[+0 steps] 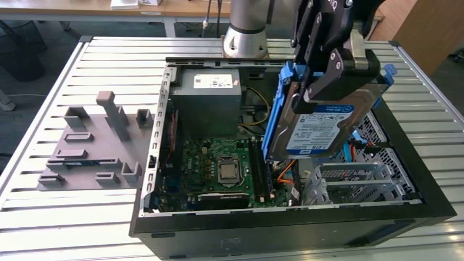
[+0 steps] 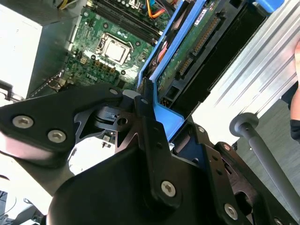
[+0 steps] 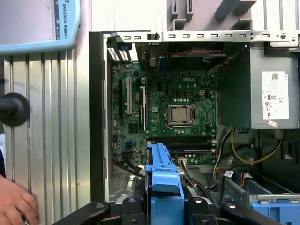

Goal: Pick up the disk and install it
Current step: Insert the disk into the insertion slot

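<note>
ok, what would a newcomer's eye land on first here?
The tool gripping the disk, blue-framed and tilted on edge, over the open computer case in the exterior view. Next, the green motherboard lying bare inside the case, and a person's hand by the slatted table in the first wrist view.
</note>
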You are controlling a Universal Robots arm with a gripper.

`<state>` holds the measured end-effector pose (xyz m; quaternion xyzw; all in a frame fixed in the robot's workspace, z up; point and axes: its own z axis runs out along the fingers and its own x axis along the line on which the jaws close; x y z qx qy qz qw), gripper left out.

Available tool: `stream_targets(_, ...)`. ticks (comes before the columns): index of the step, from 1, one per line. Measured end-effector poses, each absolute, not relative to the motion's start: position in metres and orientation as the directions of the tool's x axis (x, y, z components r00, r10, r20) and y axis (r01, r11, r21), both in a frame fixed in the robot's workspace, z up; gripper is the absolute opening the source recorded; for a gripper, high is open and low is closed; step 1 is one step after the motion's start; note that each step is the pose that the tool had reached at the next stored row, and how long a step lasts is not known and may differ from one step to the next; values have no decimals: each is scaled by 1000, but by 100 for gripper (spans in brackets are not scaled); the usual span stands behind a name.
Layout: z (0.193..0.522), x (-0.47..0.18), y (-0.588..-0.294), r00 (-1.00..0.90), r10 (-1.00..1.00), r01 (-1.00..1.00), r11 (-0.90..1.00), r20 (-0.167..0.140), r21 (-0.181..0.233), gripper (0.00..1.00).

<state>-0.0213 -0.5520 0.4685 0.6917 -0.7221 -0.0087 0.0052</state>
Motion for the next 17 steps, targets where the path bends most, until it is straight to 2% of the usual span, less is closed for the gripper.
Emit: stream_targets(17,464,7,-569,-43,-999,-999,43,-4,22,37)
